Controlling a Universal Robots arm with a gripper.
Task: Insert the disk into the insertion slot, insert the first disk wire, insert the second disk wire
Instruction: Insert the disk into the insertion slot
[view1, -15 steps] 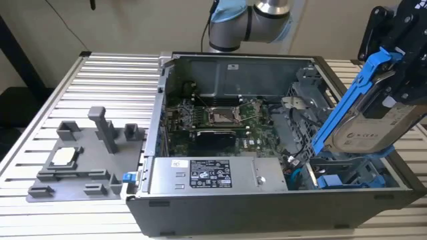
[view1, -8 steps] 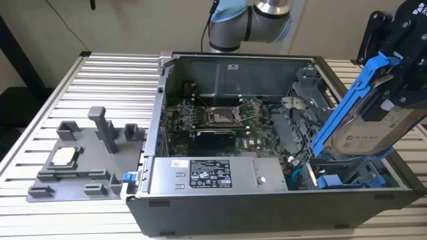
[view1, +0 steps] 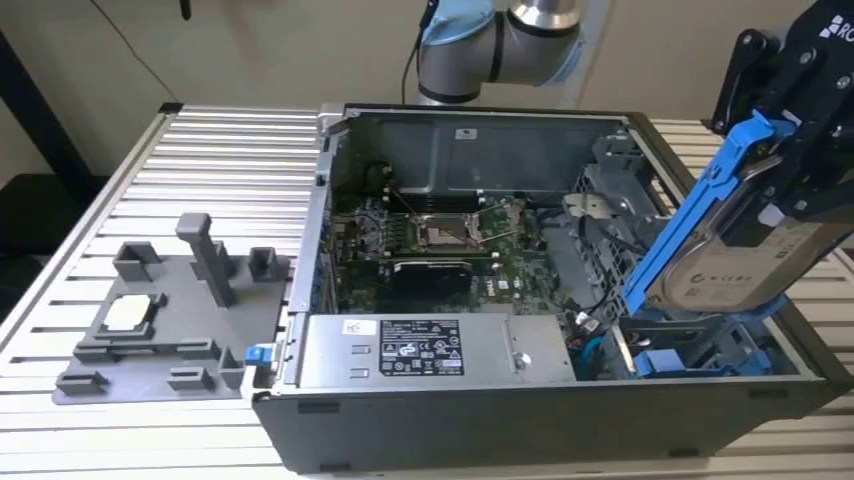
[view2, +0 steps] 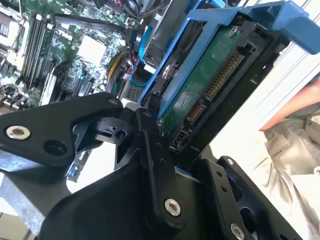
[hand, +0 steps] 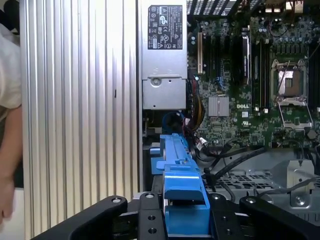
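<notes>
Above the insertion slot (view1: 694, 355), the end effector (view1: 798, 165) grips the white-labelled disk (view1: 727, 265).

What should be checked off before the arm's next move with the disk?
1. Grip: ok. The tool is shut on the disk at its blue carrier's sides.
2. Disk seated in slot: not ok. It stands tilted, lower end at the slot, upper end raised above the case.
3. Connector free: ok. It is bare, nothing plugged in.
4. Cables clear of the slot: cannot tell. They lie beside the cage.
5. People clear: not ok. An arm is at the table's edge.
</notes>
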